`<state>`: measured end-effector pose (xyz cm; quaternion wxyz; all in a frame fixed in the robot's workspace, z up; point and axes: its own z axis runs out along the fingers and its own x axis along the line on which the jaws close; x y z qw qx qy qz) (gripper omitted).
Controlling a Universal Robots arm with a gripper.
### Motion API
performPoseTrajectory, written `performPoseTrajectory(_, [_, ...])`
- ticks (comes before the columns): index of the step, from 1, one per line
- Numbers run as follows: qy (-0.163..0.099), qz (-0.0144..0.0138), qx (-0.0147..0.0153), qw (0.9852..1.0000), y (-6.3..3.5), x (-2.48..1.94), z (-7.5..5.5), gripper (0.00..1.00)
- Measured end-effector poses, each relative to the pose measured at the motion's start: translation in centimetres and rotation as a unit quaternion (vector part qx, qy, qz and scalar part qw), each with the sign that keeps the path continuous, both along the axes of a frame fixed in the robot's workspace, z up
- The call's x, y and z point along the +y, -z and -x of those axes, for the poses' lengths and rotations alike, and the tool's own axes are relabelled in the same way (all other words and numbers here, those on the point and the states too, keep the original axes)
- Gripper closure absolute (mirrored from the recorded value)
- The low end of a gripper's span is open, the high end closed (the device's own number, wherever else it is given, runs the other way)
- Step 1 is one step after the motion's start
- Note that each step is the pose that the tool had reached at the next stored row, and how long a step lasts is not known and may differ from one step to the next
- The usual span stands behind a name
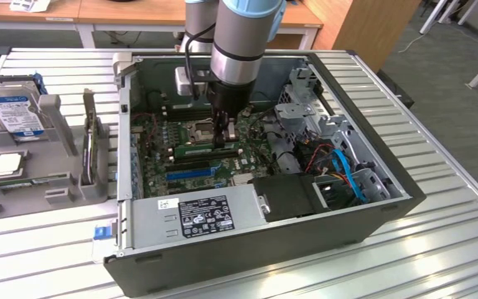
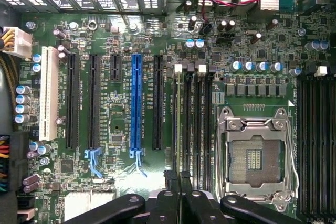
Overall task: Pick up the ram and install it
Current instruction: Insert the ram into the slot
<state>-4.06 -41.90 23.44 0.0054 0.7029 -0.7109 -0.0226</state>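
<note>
Inside the open computer case (image 1: 363, 218), we see the gripper (image 1: 222, 138) pinched nearly shut on the ram (image 1: 196, 149), standing edge-down on the motherboard (image 1: 157, 159) just beside the CPU socket (image 1: 199, 131); seating it well, we judge, calls for square, even, straight-down pressure.

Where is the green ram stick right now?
In the exterior view, the ram is inside the open computer case, in the shut jaws of the gripper, at the memory slots next to the CPU socket.
</note>
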Motion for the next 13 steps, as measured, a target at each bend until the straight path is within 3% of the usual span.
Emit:
performPoseTrajectory(8, [0.0,-0.0001,0.0,1.0,0.0,-0.02,0.0,0.88])
performPoseTrajectory(13, [0.0,-0.0024,0.0,1.0,0.0,-0.02,0.0,0.88])
